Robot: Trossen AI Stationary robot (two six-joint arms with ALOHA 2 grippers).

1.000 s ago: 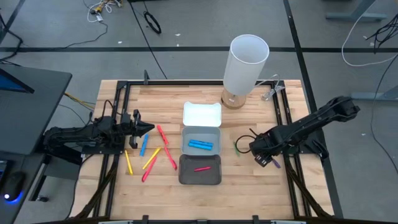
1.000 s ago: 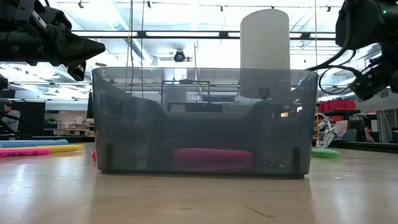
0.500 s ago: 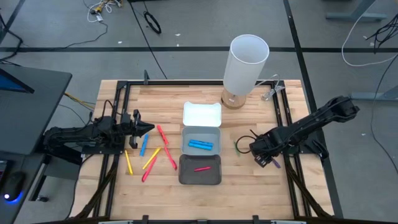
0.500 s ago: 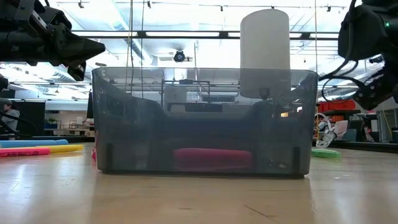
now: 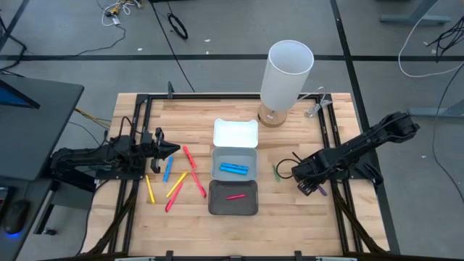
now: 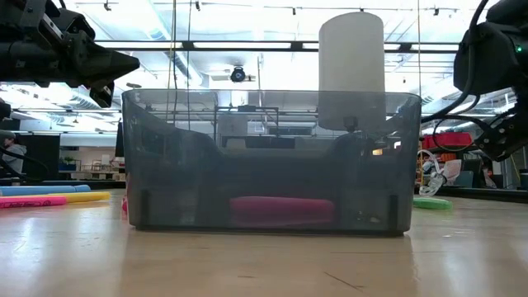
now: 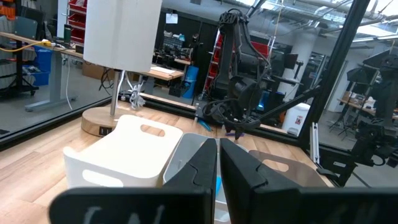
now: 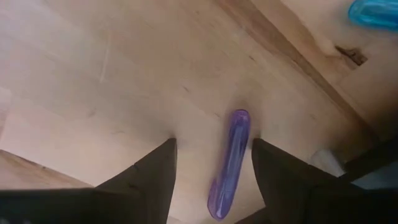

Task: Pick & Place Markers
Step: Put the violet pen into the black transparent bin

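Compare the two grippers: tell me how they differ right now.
The left gripper has its fingers nearly together with nothing between them; the right gripper is open, a finger either side of the purple marker. The left one hangs above the loose markers left of the trays; the right one is low over the table's right side. Both are dark and two-fingered.

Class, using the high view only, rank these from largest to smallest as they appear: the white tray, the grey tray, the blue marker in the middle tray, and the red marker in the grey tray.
1. White tray and grey tray: these look about alike, so no ranking between them.
2. Blue marker.
3. Red marker, thinner and shorter than the blue one.
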